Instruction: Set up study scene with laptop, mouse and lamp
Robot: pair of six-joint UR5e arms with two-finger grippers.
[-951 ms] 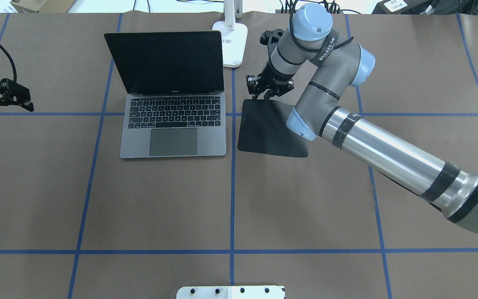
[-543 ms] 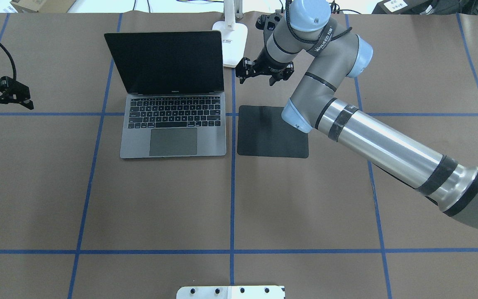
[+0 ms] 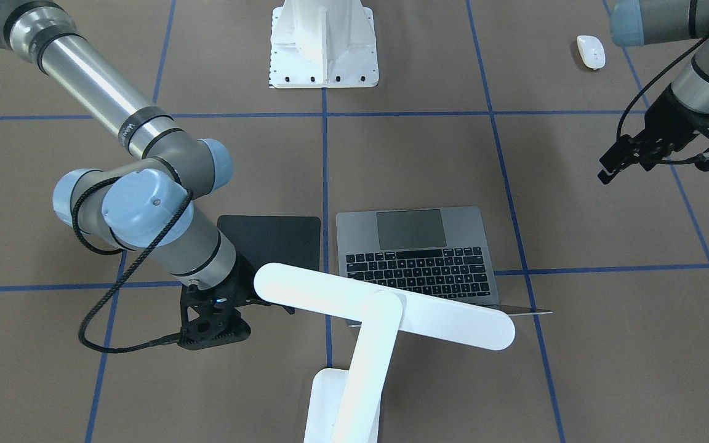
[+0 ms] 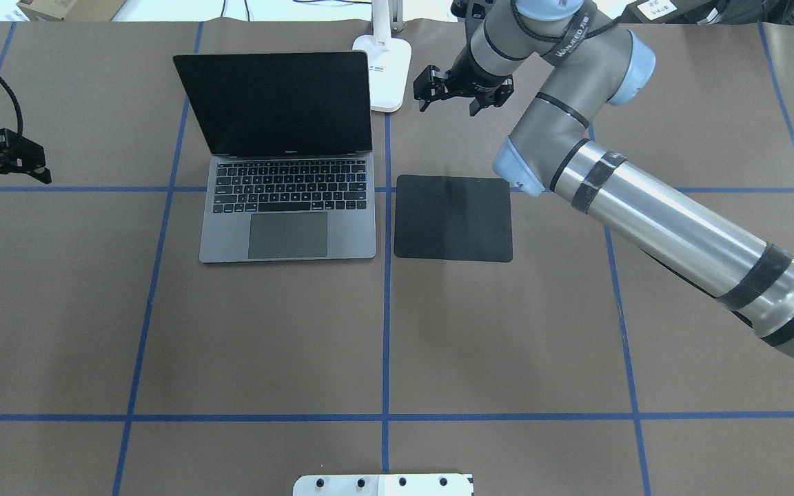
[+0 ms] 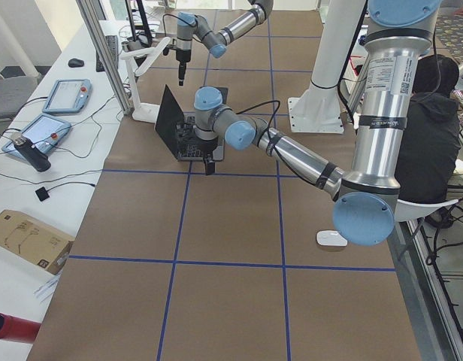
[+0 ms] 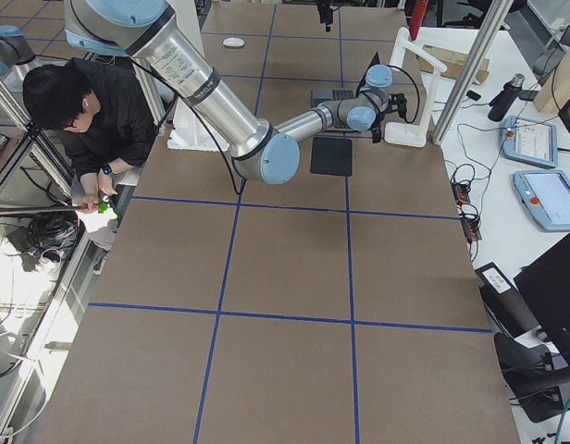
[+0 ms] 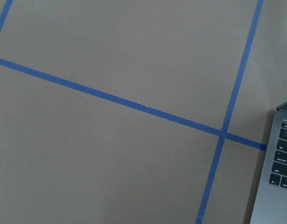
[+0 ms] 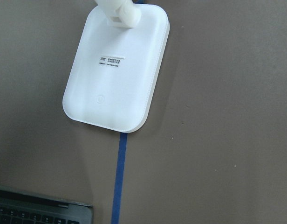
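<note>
Front-facing view catches the mouse (image 3: 591,51), a small glossy white oval on the table's robot side, near the left arm; the overhead view misses it. Grey laptop (image 4: 287,207) open, screen dark, black mat (image 4: 453,218) just beside it, white lamp (image 4: 387,76) behind. Right gripper (image 4: 448,105) spread, empty, beside the lamp base. Left gripper (image 4: 9,184) spread, empty, well apart. Brown table (image 4: 266,331), blue tape grid (image 4: 386,331); seated operator (image 6: 91,111) alongside.
</note>
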